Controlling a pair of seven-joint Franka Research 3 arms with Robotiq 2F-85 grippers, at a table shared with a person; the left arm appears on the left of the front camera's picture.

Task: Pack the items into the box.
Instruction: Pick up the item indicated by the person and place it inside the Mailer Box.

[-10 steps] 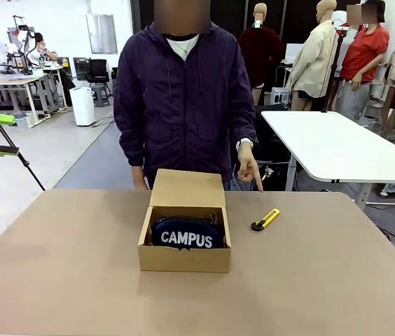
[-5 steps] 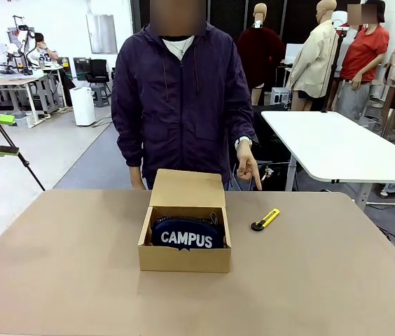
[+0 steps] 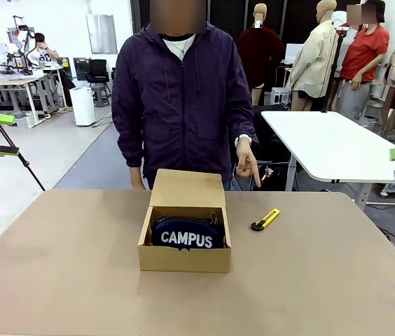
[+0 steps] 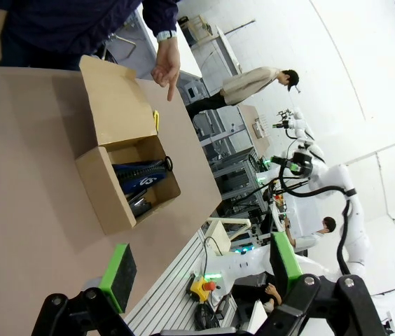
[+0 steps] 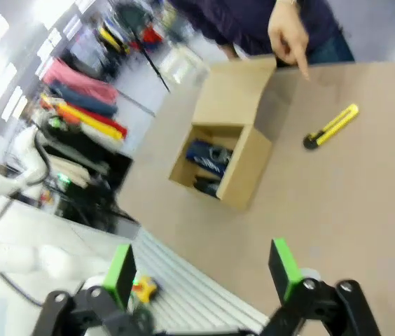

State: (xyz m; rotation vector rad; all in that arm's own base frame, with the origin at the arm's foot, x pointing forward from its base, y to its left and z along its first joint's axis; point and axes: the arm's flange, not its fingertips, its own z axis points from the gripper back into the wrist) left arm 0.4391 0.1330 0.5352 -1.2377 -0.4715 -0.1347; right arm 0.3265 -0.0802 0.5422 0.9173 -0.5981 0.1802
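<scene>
Both the left hand (image 4: 201, 269) and the right hand (image 5: 201, 269) gape wide, empty, above the table (image 4: 29, 175).

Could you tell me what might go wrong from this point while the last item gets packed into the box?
The person's hand points down near the utility knife, so the open right gripper could bump it when reaching in.
The knife lies flat and low on the table, so a grasp may scrape or miss.
The CAMPUS pouch fills much of the cardboard box, leaving little room.
</scene>
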